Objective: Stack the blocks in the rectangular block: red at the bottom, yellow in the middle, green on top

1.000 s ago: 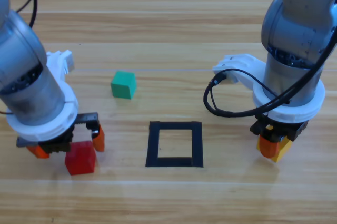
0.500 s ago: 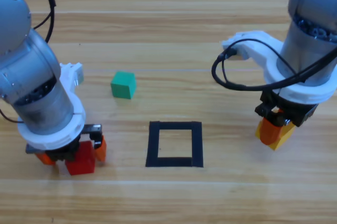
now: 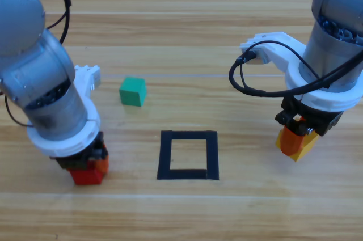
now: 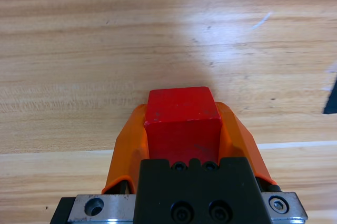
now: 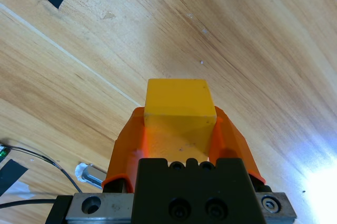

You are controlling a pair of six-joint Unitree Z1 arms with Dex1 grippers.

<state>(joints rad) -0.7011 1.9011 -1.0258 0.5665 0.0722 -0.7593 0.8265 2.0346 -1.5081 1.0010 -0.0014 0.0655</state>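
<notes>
Wrist views: left end effector (image 4: 181, 129) clamping red (image 4: 181, 124), right end effector (image 5: 179, 129) clamping yellow (image 5: 180, 116)

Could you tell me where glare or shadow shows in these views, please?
Right wrist view: bright glare washes out the wooden table at lower right. Left wrist view: a soft bright patch lies on the wood beyond the small red cube. High view: the arms cast faint shadows; the black tape square stays evenly lit.

- The black tape square (image 3: 188, 155) holds only bare wood, open from above.
- To its left, the left gripper (image 3: 85, 167) closed on the red cube (image 3: 87, 174); bare table (image 3: 187, 25) between.
- To its right, the right gripper (image 3: 295, 139) clamping the yellow cube (image 3: 302, 149).
- Green cube (image 3: 133, 91) stands up-left of it, apart.
</notes>
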